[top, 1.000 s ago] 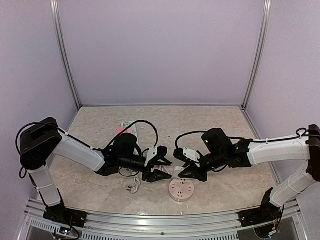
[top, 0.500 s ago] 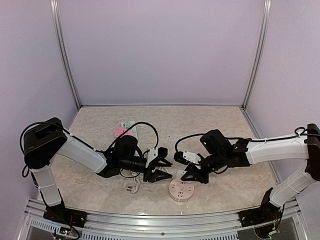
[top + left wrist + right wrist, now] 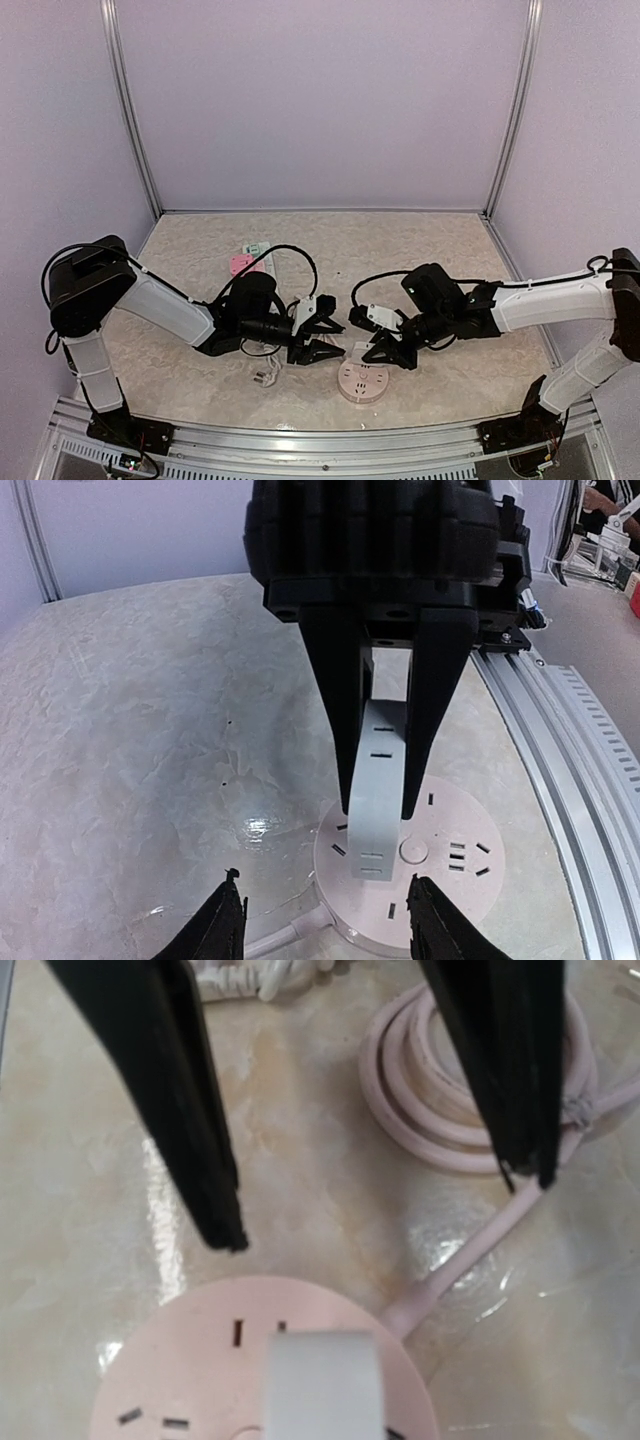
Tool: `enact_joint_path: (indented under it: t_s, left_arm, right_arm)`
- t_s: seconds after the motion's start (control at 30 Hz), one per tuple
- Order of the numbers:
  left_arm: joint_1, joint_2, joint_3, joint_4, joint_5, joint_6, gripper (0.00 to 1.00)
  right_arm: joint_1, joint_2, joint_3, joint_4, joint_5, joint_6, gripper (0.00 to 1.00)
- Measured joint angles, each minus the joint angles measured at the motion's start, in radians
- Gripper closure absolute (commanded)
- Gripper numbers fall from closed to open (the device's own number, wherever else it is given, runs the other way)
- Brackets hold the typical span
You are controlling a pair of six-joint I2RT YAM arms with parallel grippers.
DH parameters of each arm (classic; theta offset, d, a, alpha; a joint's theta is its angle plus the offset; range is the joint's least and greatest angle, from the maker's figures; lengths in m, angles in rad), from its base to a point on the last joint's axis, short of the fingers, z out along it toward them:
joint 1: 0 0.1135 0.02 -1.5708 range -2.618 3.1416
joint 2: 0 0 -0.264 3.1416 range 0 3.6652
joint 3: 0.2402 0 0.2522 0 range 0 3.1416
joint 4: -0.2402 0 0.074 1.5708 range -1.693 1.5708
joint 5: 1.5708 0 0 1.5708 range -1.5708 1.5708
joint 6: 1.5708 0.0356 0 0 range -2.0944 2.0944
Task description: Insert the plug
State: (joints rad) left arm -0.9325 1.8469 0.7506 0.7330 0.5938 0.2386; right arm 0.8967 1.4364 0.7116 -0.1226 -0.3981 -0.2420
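Right pincer [image 3: 376, 810]: you have it clamped on the white plug [image 3: 378, 835], one black finger on each side. The left wrist view shows this best.
Plug: it reaches past your fingertips. Its lower end sits over the face of the round pink socket [image 3: 470, 880], close to the centre button. You cannot tell whether it touches.
Left pincer [image 3: 330, 915]: spread wide and holding nothing. It faces your right pincer across the socket, and its long black fingers [image 3: 190, 1110] stand well apart in the right wrist view.
Socket: flat on the marbled table [image 3: 400, 250] near the front rail, just below the gap between your two pincers in the top view.
Cable [image 3: 470, 1250]: a pink lead leaves the socket's rim and runs to a pink coil [image 3: 420, 1100] just beyond.
Farther out: a white power strip [image 3: 258, 258] lies back-left, well apart from the socket.
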Motion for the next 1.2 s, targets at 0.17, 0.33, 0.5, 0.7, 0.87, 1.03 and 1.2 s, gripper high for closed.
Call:
enact_joint_path:
  t_s: [0.17,0.33,0.5,0.7,0.87,1.03,1.2]
  left_arm:
    - [-0.001,0.000,0.000,0.000,-0.001,0.000,0.47]
    - [-0.002,0.000,0.000,0.000,-0.006,0.000,0.47]
    - [-0.001,0.000,0.000,0.000,-0.008,0.001,0.48]
    - [0.007,-0.004,-0.010,0.000,-0.006,0.025,0.48]
    - [0.024,-0.006,-0.030,0.000,0.005,0.051,0.48]
    - [0.040,-0.013,-0.051,-0.002,0.008,0.085,0.48]
    - [0.046,-0.048,-0.091,-0.008,-0.001,0.103,0.37]
  right_arm:
    - [0.000,0.006,-0.003,0.008,0.004,0.000,1.00]
    - [0.000,0.007,-0.004,0.008,0.014,0.000,1.00]
    - [0.005,0.040,0.022,0.001,0.017,0.010,1.00]
    - [0.055,0.107,0.054,0.027,0.072,0.080,1.00]
    - [0.082,0.106,0.027,0.088,0.110,0.153,1.00]
    - [0.108,0.153,0.046,0.143,0.132,0.211,1.00]
    - [0.136,0.154,0.062,0.143,0.184,0.232,0.52]
